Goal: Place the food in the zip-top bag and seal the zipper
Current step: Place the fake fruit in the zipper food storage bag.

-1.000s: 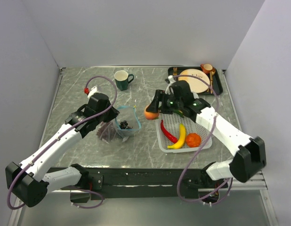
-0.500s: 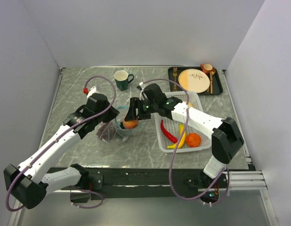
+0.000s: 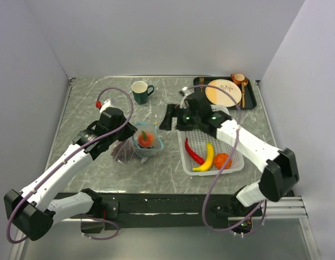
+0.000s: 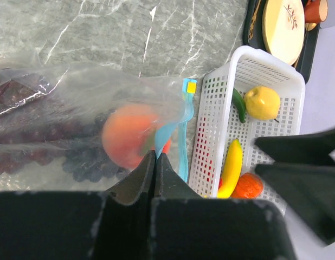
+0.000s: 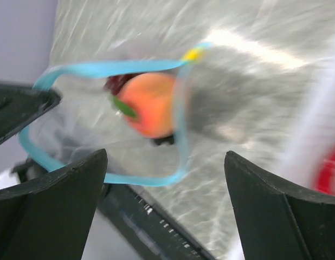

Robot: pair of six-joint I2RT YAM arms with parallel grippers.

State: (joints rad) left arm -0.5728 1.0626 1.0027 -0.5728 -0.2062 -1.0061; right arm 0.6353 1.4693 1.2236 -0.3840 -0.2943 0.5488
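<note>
Marble tabletop (image 3: 91,103): left gripper (image 4: 154,157) pinches the zip-top bag (image 4: 75,86) holding the peach (image 3: 145,139); right gripper (image 5: 162,162) gapes wide.

the bag (image 3: 145,142) sits mid-table (image 3: 91,108), with the peach (image 3: 145,139) and the grapes (image 4: 86,165) inside it. the basket (image 4: 213,124) lies just right of the bag and holds the lemon (image 4: 262,102), pepper (image 4: 238,105), banana (image 3: 206,157), chili (image 3: 193,154) and orange (image 3: 222,160). the mug (image 3: 140,91) stands behind the bag. the tray (image 3: 252,100) with the plate (image 3: 223,92) lies behind the basket, at the far right corner.
</note>
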